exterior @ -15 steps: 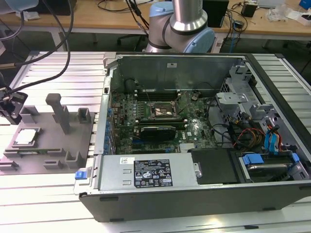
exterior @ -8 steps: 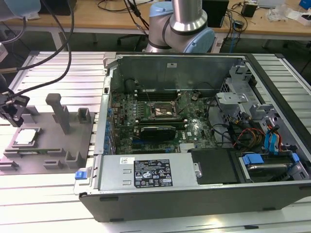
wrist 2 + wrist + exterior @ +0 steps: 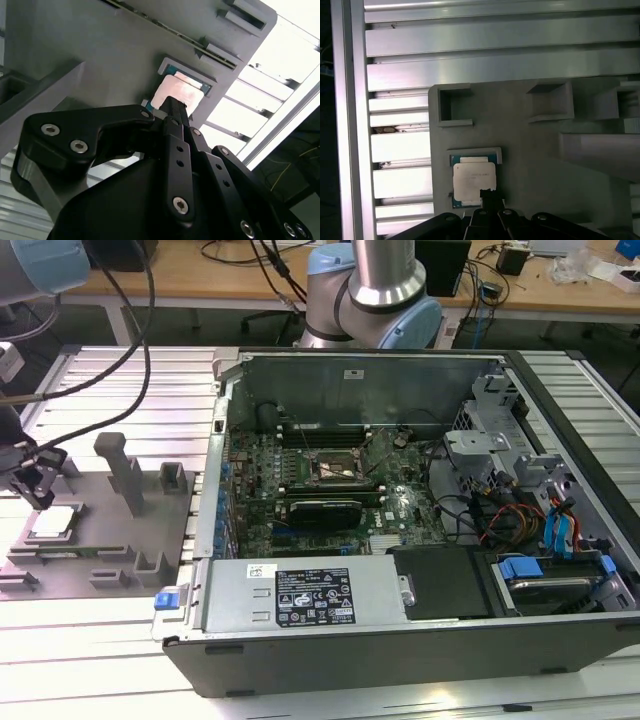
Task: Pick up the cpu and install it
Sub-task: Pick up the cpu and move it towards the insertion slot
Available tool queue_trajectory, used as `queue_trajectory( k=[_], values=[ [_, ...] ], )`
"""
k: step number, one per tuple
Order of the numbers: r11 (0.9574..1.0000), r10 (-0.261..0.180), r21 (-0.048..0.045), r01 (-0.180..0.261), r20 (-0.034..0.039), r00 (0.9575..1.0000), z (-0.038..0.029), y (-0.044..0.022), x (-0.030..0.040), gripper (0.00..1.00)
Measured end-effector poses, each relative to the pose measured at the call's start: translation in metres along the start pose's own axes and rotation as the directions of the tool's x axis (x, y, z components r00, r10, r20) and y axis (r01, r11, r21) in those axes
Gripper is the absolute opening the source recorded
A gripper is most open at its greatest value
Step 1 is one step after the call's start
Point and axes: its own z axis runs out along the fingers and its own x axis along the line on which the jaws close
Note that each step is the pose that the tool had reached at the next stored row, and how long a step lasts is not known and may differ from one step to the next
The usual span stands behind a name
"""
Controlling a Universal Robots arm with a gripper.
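The cpu (image 3: 52,523), a small square chip with a pale metal top, lies flat in a recess near the edge of the grey fixture plate (image 3: 100,525) at the exterior view's left. My gripper (image 3: 37,492) hangs just above the chip's far edge. In both wrist views its dark tip (image 3: 487,194) (image 3: 172,104) overlaps one edge of the cpu (image 3: 472,177) (image 3: 184,90), and I cannot tell whether it touches. The open socket (image 3: 335,468) sits on the motherboard inside the computer case (image 3: 330,600).
Upright posts (image 3: 122,472) and small blocks rise from the fixture plate (image 3: 530,150) beside the chip. The plate and case rest on a ribbed aluminium table (image 3: 120,375). The arm's base (image 3: 375,300) stands behind the case, and cables hang over the table's far left.
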Motion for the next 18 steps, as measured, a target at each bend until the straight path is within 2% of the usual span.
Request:
queue_trajectory(
  k=[7, 9, 12, 16, 18],
  values=[
    [1.0000, 0.000, 0.0011, 0.000, 0.0001, 1.0000, 0.0146, -0.0006, -0.0005, 0.11],
    [1.0000, 0.000, 0.0017, 0.000, 0.0001, 1.0000, 0.0167, -0.0006, -0.0016, 0.11],
    [1.0000, 0.000, 0.0020, 0.000, 0.0002, 1.0000, 0.0251, -0.0009, -0.0014, 0.11],
    [1.0000, 0.000, 0.0020, 0.000, 0.0002, 1.0000, 0.0324, -0.0015, 0.0028, 0.11],
    [1.0000, 0.000, 0.0019, 0.000, 0.0003, 1.0000, 0.0329, -0.0016, 0.0050, 0.11]
  ],
)
